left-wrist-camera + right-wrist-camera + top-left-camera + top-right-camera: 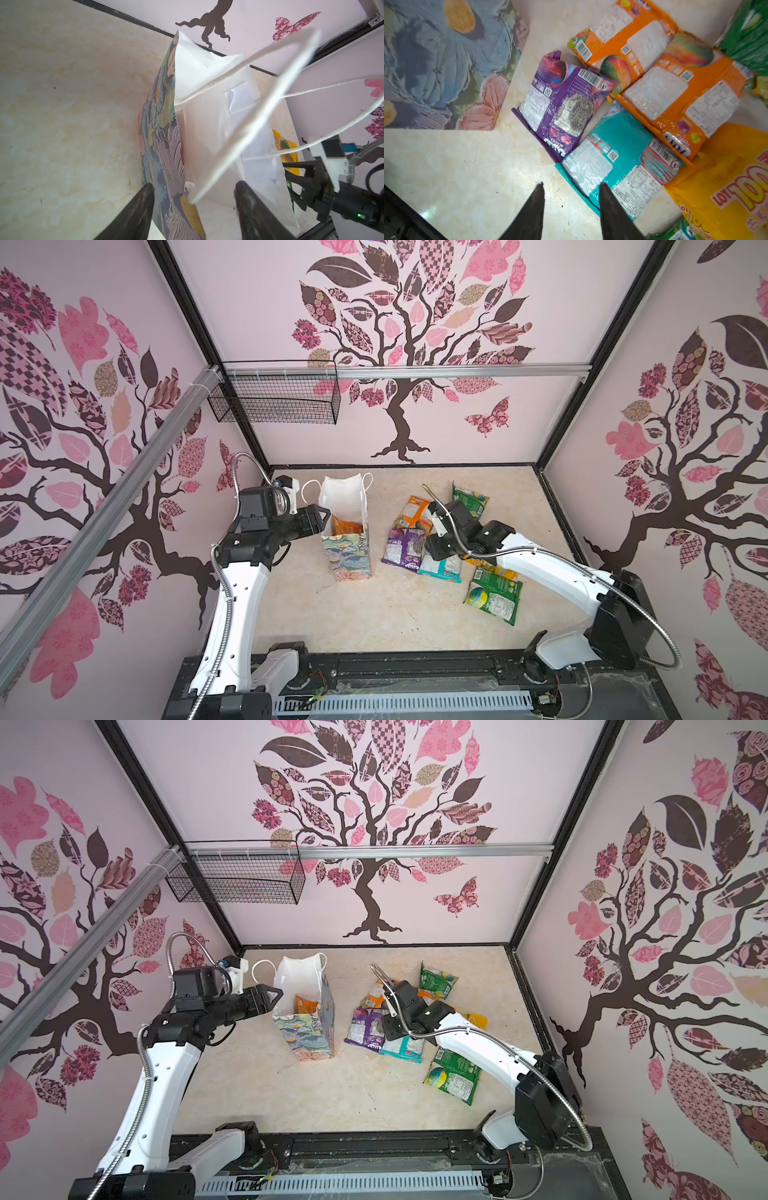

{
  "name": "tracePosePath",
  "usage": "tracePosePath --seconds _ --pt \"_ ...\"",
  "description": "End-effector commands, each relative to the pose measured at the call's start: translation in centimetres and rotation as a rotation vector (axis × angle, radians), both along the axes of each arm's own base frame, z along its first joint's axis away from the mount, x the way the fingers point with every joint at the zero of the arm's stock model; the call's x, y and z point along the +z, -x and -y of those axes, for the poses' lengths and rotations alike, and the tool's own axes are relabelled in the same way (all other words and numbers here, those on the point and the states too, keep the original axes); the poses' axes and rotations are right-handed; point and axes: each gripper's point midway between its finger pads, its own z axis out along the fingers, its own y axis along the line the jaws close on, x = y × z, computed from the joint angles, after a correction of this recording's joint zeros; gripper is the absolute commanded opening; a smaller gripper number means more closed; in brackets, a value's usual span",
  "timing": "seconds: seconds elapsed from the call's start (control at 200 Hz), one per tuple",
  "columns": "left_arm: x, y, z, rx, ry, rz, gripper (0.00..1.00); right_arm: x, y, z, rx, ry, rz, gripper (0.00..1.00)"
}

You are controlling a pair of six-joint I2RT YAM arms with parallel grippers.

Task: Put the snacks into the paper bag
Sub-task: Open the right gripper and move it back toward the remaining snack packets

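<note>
Right fingers parted above snacks.

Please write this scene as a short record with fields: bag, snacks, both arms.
bag: tall flower-printed paper bag, upright, mouth open
in bag: one orange foil packet visible
outside bag: purple foil packet, teal foil packet, yellow foil packet, two orange foil packets, two green foil packets
left fingers: open, either side of the bag's near wall
right fingers: open, empty, by the teal packet's corner
</note>
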Motion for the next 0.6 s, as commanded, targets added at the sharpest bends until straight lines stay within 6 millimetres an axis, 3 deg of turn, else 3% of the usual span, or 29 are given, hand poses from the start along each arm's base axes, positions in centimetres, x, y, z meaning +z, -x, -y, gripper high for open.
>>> tracePosePath --seconds 0.0,0.16,0.31,0.505,0.595 --pt "1.7 0.4 0.4 -0.025 -0.024 0.006 0.66 -1.1 1.2 0.9 -0.012 0.056 -0.078 0.49" --pt "1.3 0.1 0.6 -0.045 -0.037 0.015 0.66 -2.4 2.7 2.9 -0.071 0.069 -0.097 0.55" --pt "0.7 -0.1 -0.6 -0.012 -0.113 0.018 0.68 -3.6 3.9 4.1 -0.114 0.084 -0.140 0.55" --pt "0.3 0.1 -0.4 -0.026 -0.112 0.005 0.68 -5.5 6.0 6.5 -0.200 0.170 -0.242 0.55" --pt "0.4 0.2 -0.5 -0.021 -0.113 0.016 0.69 -5.9 6.8 7.5 -0.239 0.179 -0.256 0.60"
